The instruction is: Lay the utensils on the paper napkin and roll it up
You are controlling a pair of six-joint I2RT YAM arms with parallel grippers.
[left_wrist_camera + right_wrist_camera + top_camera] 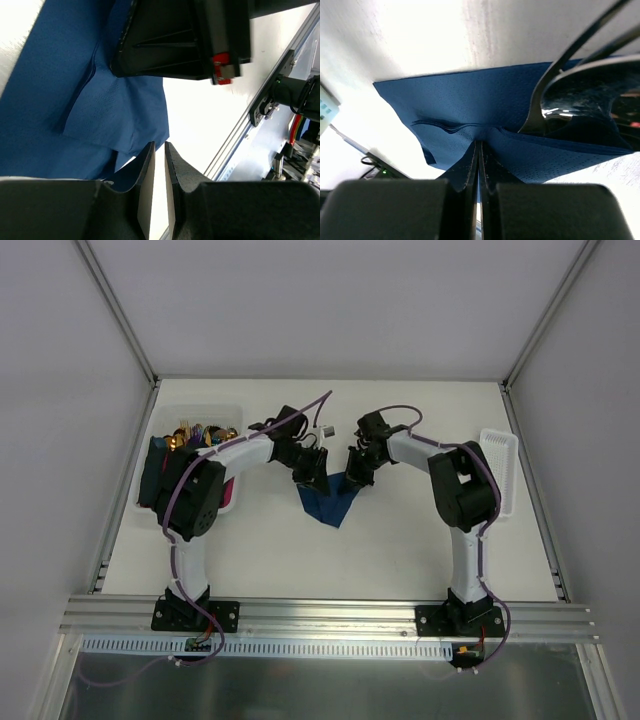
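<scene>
Paper napkin, thin and floppy, lay between both arms. The right gripper pinched its edge shut. The left gripper stood barely parted beside it, empty. Slick metal utensils rested in the white basket on the left. Tear-prone, probably: best held by folded edges.

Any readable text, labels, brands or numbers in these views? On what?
None readable in any view.
Green circuit board: any print is too small to read.
Paper napkin: plain navy, no print.
Utensils: no stamp or brand visible on the parts in view.
</scene>
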